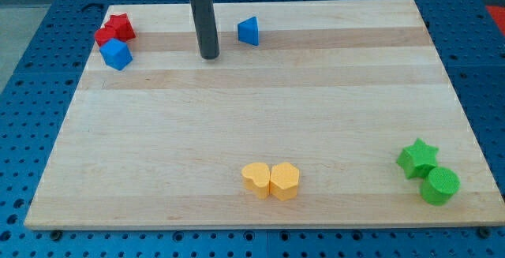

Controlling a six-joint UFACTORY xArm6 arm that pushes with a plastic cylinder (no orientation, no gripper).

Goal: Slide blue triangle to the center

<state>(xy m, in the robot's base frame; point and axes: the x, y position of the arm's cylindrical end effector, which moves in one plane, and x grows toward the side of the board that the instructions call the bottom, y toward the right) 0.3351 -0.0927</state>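
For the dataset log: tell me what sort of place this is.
Probably a robotics lab bench: a wooden board lies on a blue perforated tabletop, with small coloured blocks such as the blue triangle and my tip at its left.

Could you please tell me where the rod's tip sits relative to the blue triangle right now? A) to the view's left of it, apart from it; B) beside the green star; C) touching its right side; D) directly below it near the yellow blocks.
A: my tip stands to the view's left of the blue triangle, with bare board between them, near the view's top of the board.
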